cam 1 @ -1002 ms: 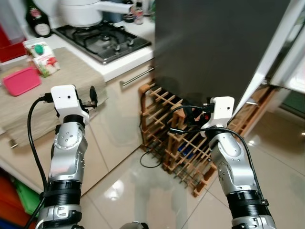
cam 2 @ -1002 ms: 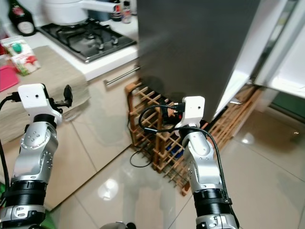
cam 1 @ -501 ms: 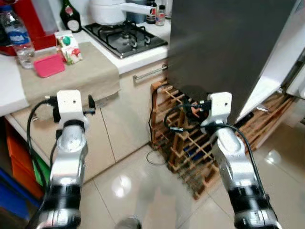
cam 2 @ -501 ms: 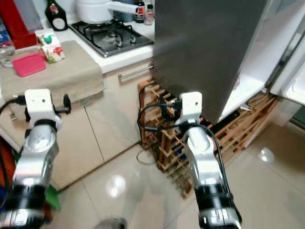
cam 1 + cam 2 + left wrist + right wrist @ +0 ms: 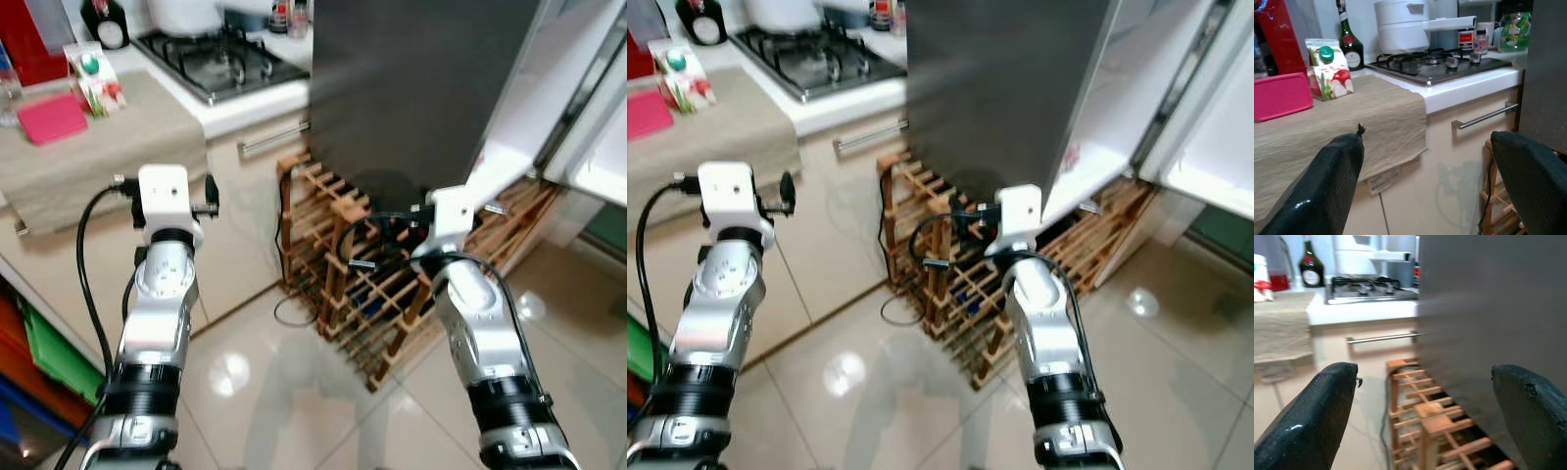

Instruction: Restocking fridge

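The tall dark-grey fridge (image 5: pixel 421 88), door open, w/ its white interior (image 5: pixel 1117 117), is seen more squarely than 0.5 s ago; the camera has swung, so approach is judged underway. A wooden lattice wine rack (image 5: pixel 343 274) sits beside it. Juice carton (image 5: pixel 1327 68) is resolved in left wrist view. Left gripper (image 5: pixel 1425 186) and right gripper (image 5: pixel 1425 421) are held open, empty.

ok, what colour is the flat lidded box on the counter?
Pink. The box lies on the beige cloth beside the carton; the left wrist view shows it best.
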You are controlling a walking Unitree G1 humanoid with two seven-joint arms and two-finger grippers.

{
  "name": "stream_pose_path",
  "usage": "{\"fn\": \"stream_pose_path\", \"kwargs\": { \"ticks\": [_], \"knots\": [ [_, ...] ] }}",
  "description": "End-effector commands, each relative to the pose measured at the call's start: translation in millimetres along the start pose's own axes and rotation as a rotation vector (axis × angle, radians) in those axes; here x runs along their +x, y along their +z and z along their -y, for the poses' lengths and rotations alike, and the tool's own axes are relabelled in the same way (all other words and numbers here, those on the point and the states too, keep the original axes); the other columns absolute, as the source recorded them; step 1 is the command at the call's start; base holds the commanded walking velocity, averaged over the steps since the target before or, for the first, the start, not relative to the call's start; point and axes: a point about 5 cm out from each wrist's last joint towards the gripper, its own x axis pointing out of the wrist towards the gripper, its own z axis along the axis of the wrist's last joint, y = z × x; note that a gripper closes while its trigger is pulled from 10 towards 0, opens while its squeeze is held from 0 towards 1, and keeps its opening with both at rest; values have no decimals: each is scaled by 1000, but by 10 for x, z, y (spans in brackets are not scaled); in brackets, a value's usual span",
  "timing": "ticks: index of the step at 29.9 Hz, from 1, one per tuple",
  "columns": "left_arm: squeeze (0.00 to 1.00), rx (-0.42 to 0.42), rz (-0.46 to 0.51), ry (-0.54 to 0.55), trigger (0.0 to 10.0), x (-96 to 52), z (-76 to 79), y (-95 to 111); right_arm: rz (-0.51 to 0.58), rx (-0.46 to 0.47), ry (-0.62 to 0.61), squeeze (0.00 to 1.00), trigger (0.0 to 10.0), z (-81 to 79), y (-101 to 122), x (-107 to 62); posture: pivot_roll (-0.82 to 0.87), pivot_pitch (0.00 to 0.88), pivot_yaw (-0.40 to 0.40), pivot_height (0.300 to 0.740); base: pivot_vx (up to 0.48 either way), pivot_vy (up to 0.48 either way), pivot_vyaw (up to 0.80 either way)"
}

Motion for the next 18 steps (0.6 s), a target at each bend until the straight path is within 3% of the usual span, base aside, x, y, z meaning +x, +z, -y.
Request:
{"fn": "stream_pose_path", "kwargs": {
  "ticks": [1, 7, 9, 15, 18],
  "knots": [
    [0, -5, 13, -2, 10000, -10, -42, 23, -12, 6, 25, 0, 10000, -46, -28, 13, 54, 0, -30, 740, 0, 0, 0],
    [0, -8, 4, 43, 10000, -25, -198, -6, -88, 9, -77, 0, 10000, 44, -125, 68, 82, 0, -46, 740, 0, 0, 0],
    [0, -24, -7, 53, 10000, -23, -232, -24, -55, 16, -41, 0, 10000, 19, -84, 75, 84, 0, -47, 740, 0, 0, 0],
    [0, -31, 37, 2, 10000, -7, -122, 44, -38, 0, -14, 0, 10000, -34, -62, 97, 83, 0, -46, 740, 0, 0, 509],
    [0, -10, 30, 78, 10000, 12, -178, 47, -35, 1, -6, 0, 10000, -58, -62, 108, 80, 0, -48, 740, 0, 0, 456]
  ]
}}
